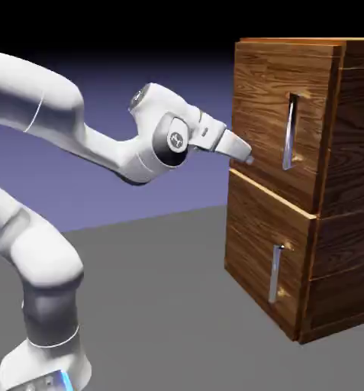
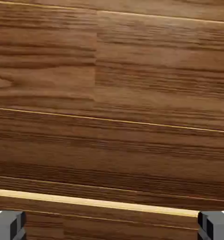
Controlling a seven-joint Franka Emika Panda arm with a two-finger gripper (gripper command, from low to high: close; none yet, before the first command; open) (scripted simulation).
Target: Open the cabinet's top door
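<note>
Top door shut, long axis upright, facing exterior view's left; claw open.

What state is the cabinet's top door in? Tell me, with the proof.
Shut: in the exterior view, the top door sits flush against the cabinet, no opening showing along its edges.

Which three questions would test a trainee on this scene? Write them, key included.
1. True or false: the top door is closed.
2. Fill in: in the hand view, the fingers stand ____.
3. Which handle is longer? A) the top door's B) the lower door's

Key: 1 true; 2 apart; 3 A
</note>
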